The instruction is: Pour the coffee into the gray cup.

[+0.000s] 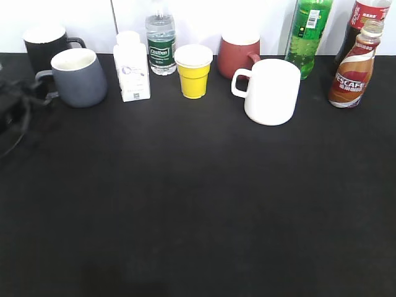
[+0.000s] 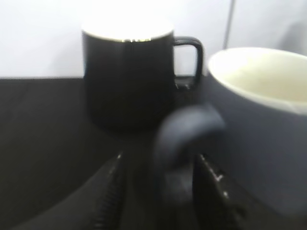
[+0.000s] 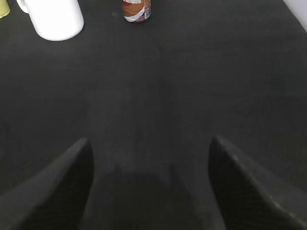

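The coffee bottle (image 1: 352, 68) stands upright at the far right of the black table, cap on; its base shows in the right wrist view (image 3: 136, 10). The gray cup (image 1: 78, 77) stands at the back left, handle pointing left. In the left wrist view the gray cup (image 2: 259, 124) is close up. My left gripper (image 2: 160, 155) is closing, with one finger on each side of the cup's handle (image 2: 184, 132). It shows as a dark shape at the left edge of the exterior view (image 1: 18, 102). My right gripper (image 3: 149, 140) is open and empty over bare table, well short of the coffee.
A black mug (image 1: 43, 43) stands just behind the gray cup. Along the back stand a white carton (image 1: 131, 68), a water bottle (image 1: 160, 43), a yellow cup (image 1: 193, 71), a red-brown mug (image 1: 238, 55), a white mug (image 1: 271, 91), a green bottle (image 1: 307, 31) and a cola bottle (image 1: 365, 18).
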Motion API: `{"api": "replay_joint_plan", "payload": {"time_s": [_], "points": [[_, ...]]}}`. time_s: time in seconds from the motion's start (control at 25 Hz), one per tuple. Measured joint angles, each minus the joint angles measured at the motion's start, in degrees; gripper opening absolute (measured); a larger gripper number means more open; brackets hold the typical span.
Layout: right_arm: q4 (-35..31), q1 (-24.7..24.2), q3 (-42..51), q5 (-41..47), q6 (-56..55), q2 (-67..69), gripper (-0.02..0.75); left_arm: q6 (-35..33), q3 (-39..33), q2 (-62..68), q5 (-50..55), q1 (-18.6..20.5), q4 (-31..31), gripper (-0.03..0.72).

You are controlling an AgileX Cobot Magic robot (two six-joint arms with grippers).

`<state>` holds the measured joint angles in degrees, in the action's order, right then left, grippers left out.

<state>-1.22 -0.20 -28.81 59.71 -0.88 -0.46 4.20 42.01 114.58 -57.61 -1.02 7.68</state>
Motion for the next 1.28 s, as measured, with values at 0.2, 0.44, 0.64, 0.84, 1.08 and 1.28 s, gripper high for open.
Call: {"api": "replay_joint_plan", "payload": {"time_s": [0.2,0.44,0.64,0.84,1.08,1.28], "points": [[0.0,0.0,0.0,-0.06,0.0,0.0,0.58,2.7,14.26,6.53,9.9,0.0,0.67,0.279],[-0.02,0.0,0.0,-0.06,0.0,0.0,0.58,4.47,15.29,7.67,9.97,0.25,5.71,0.052],[-0.02,0.0,0.0,-0.01,0.0,-0.03,0.58,4.43,5.43,-1.07,7.81,0.13,7.01,0.047],[-0.02,0.0,0.0,-0.06,0.0,-0.03,0.58,4.41,-11.37,-18.08,1.04,0.13,17.25,0.046],[-0.02,0.0,-0.63,-1.48,0.0,1.84,0.58,6.95,-22.34,-35.17,-1.11,0.03,27.25,0.046],[-0.02,0.0,0.68,-35.71,0.0,22.45,0.58,7.52,-22.86,-35.78,-1.28,0.03,29.95,0.046]]}}
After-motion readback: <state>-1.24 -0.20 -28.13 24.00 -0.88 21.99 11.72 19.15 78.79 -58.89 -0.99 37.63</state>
